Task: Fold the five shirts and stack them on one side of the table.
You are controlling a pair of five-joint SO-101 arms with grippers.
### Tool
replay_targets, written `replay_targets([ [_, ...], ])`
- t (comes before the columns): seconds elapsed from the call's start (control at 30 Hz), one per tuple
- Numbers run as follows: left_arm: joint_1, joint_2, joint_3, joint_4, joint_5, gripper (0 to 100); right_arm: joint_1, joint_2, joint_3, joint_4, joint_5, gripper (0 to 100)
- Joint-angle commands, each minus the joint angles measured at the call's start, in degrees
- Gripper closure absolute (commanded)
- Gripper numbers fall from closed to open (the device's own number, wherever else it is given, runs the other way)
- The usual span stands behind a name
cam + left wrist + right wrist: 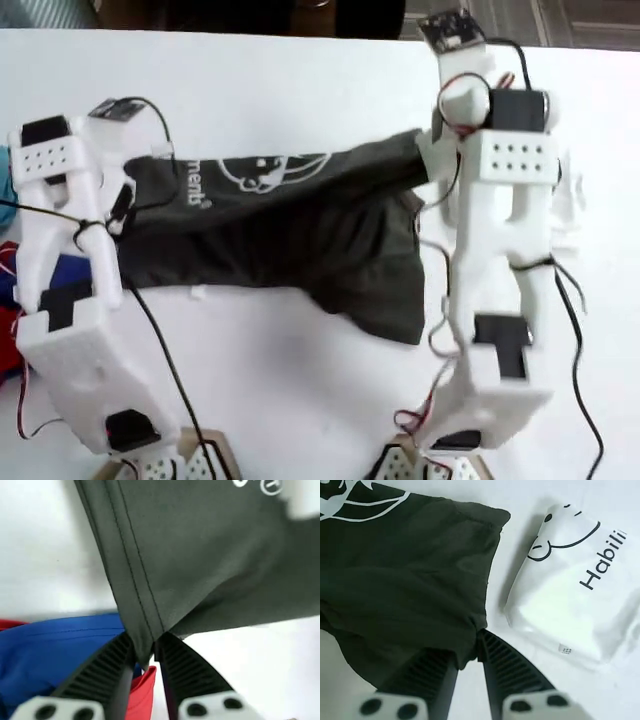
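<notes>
Over the counter (pixel 300 400), my left hand (pixel 144 651) and right hand (pixel 470 652) each gripped opposite ends of the dark shirt (pixel 290 230).

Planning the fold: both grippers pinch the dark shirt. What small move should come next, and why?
Probably lower both together, laying the dark shirt flat on the table: it stretches between the left gripper and right gripper, its lower part bunched and unfolded.

White table (pixel 300 385), dark shirt (pixel 300 230) across it; folded white shirt (pixel 565 585) alongside; blue shirt (pixel 50 650), red shirt (pixel 142 695) nearby
</notes>
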Motion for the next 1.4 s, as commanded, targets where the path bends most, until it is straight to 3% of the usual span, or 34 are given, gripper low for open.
replay_targets([
  [0.0, -0.1, -3.7, 0.9, -1.0, -0.4, 97, 0.8, -12.4, 20.2, -11.9, 0.4, 97.8],
  [0.1, 0.4, -3.7, 1.1, -0.7, -0.4, 97, 1.1, -18.1, 35.3, -21.2, 0.6, 97.8],
  [0.2, 0.4, -3.9, 1.0, -0.4, -1.3, 97, 1.1, -21.5, 42.6, -24.3, 0.7, 97.8],
  [0.6, 0.4, -3.7, 1.1, 4.7, -2.5, 97, 1.0, -25.4, 46.6, -23.8, 0.7, 97.8],
  [0.97, 0.4, -2.7, 9.3, -1.8, -2.5, 97, 0.7, -36.5, 65.1, -31.8, 2.4, 97.8],
  [1.2, 0.4, -3.2, 6.5, -0.2, -2.1, 97, 1.6, -38.1, 65.6, -32.6, 2.7, 97.8],
  [1.37, 0.1, -3.2, 2.8, 3.8, -2.5, 97, 1.6, -38.1, 59.5, -26.4, 2.4, 97.8],
])
